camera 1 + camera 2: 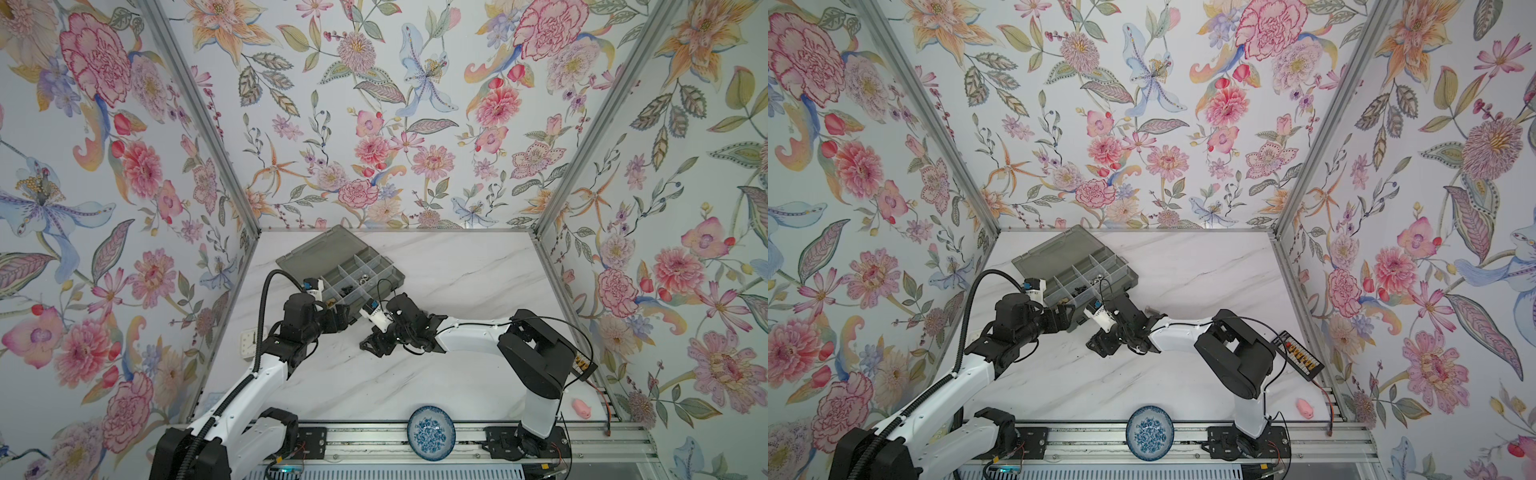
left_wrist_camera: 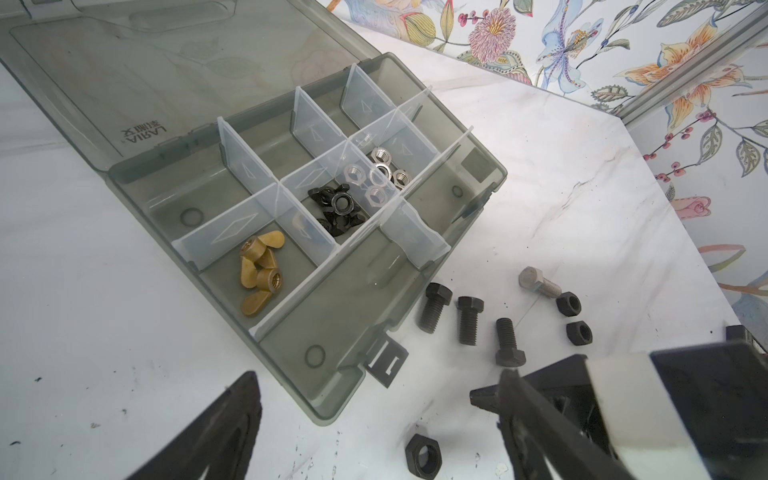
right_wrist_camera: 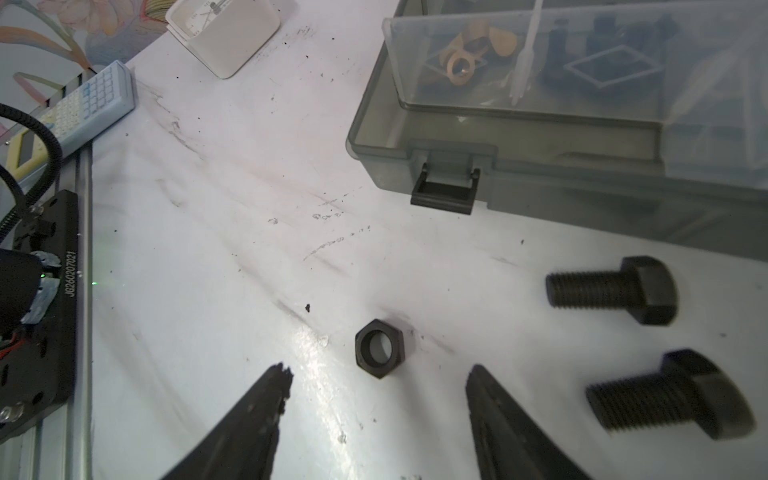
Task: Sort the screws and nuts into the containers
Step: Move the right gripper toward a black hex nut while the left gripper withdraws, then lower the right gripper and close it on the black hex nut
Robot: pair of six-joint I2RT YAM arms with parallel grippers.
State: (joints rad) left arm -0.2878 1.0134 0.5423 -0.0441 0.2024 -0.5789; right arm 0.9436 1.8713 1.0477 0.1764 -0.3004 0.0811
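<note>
The smoky grey organizer box (image 1: 349,270) lies open, its containers (image 2: 291,208) holding brass wing nuts (image 2: 259,270), black wing nuts (image 2: 338,208) and silver hex nuts (image 2: 380,174). Beside the box on the table lie three black screws (image 2: 469,318), a silver screw (image 2: 538,282) and two black hex nuts (image 2: 579,332). A further black hex nut (image 3: 380,347) lies flat just ahead of my right gripper (image 3: 379,374), which is open and low over the table, a finger on either side. My left gripper (image 2: 378,376) hangs open and empty by the box's near corner.
A blue-and-white dish (image 1: 431,432) sits at the front edge on the rail. A pink toy (image 1: 582,408) lies at the front right. A white clock (image 3: 224,33) and a calculator (image 3: 91,104) are at the left edge. The two grippers (image 1: 357,330) are close together.
</note>
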